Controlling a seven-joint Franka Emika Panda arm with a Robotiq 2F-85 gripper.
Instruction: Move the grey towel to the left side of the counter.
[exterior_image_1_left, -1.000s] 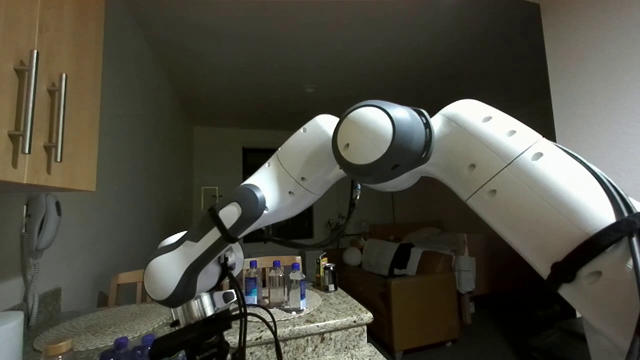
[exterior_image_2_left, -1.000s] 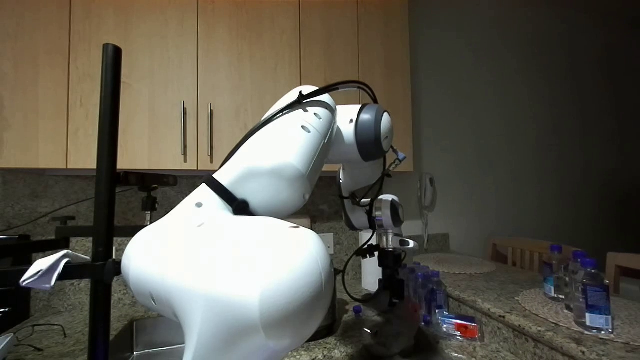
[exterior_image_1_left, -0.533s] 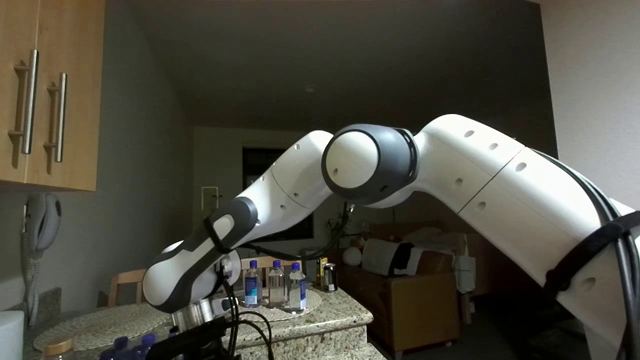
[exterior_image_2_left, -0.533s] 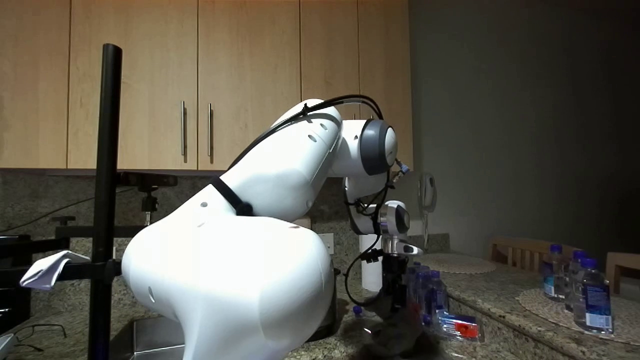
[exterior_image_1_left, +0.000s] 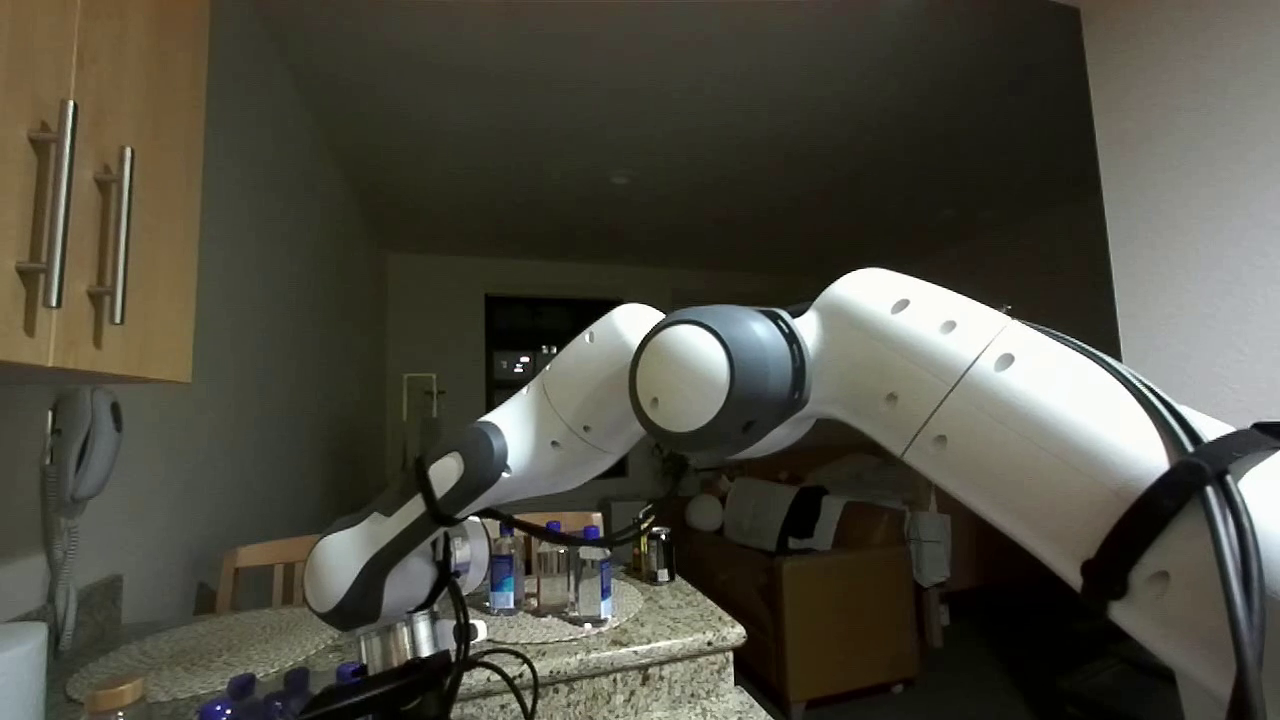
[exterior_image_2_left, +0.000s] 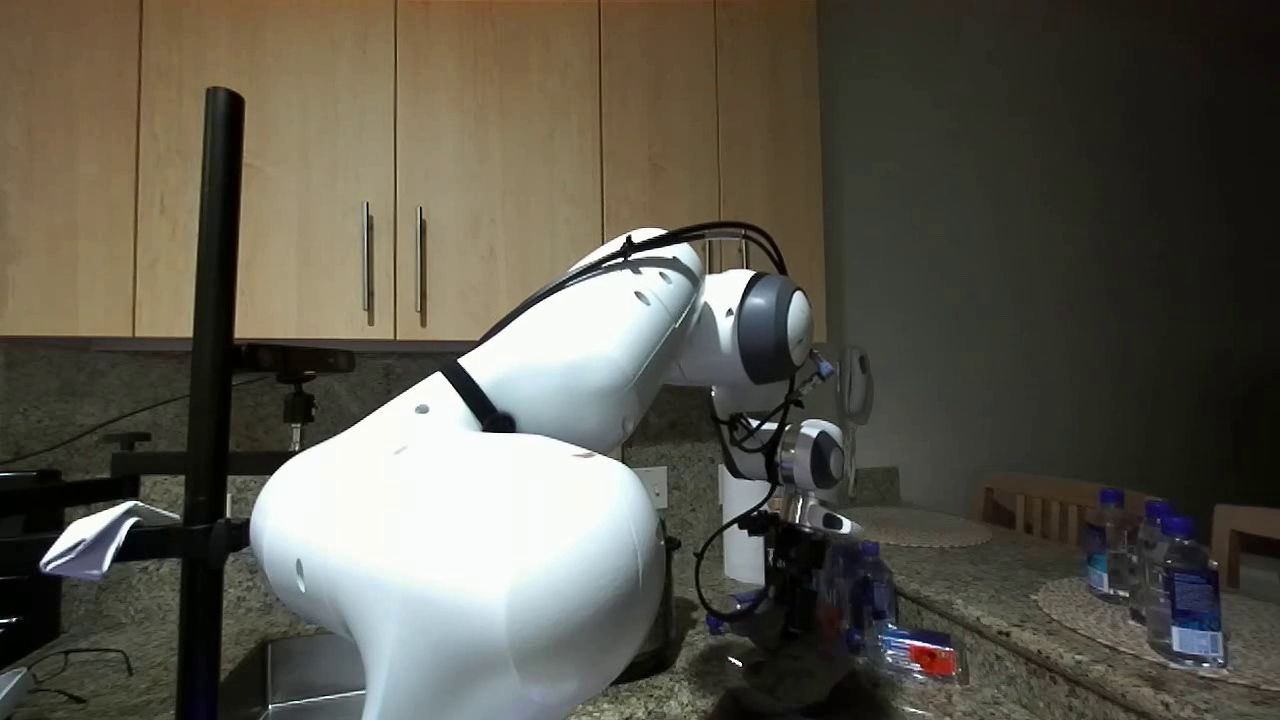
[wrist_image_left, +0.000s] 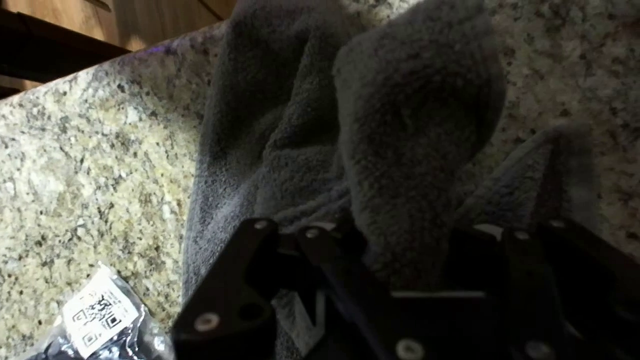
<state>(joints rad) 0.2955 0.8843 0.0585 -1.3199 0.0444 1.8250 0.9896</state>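
The grey towel lies crumpled on the speckled granite counter in the wrist view, close to its edge. One fold stands up between the fingers of my gripper, and the rest spreads ahead and under the left finger. The fingers are nearly shut on that fold; the tips are dark and partly lost in the cloth. In an exterior view my gripper points down over the dark towel heap on the lower counter. In an exterior view the gripper's end is below the picture.
A clear plastic bag with a QR label lies left of the towel. Several blue-capped bottles and a red-blue packet stand close beside the gripper. A paper roll is behind. More bottles stand on the raised ledge. A sink is at left.
The arm's elbow has sunk steadily in both exterior views. The wrist and gripper have moved a little to the right in both, and slightly lower. The packet and the bottles on the ledge have not moved.
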